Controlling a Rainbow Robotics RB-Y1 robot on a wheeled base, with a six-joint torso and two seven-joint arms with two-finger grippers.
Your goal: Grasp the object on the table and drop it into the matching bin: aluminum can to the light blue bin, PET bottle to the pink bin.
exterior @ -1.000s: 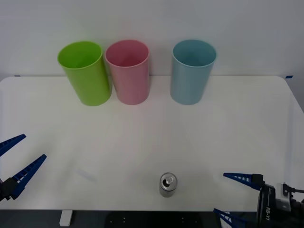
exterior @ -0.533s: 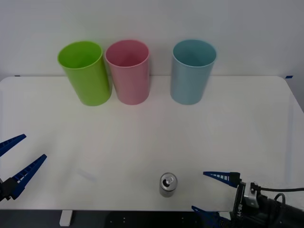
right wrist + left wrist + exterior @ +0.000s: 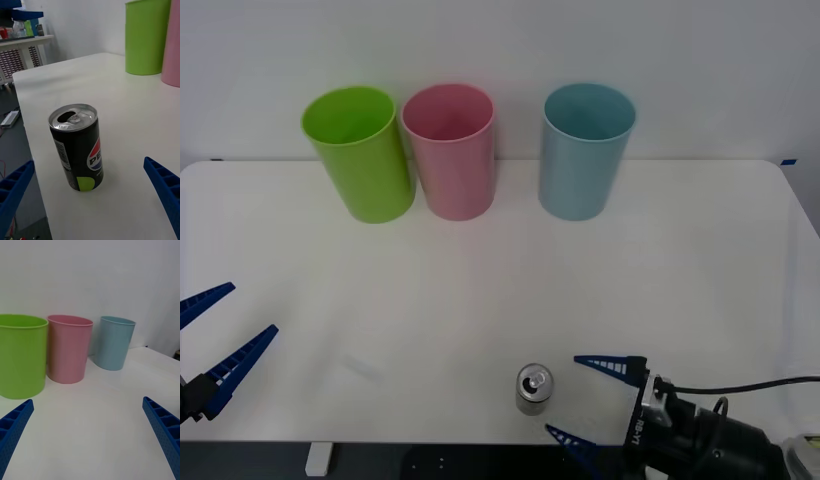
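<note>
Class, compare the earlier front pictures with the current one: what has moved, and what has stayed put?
The right claw, open, has slid along the table's near edge toward the aluminum can, still closing in on it without touching. Nothing was grasped or released. The can, the light blue bin, the pink bin, the green bin and the open left claw stayed as they were.

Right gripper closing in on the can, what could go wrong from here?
1. The aluminum can stands upright near the table front edge; a nudge from the open right gripper might tip it or push it off.
2. The can is opened, so a tilted grasp may spill any leftover liquid.
3. The light blue bin is far across the table, near the pink bin; a loose grip may slip in transit.
</note>
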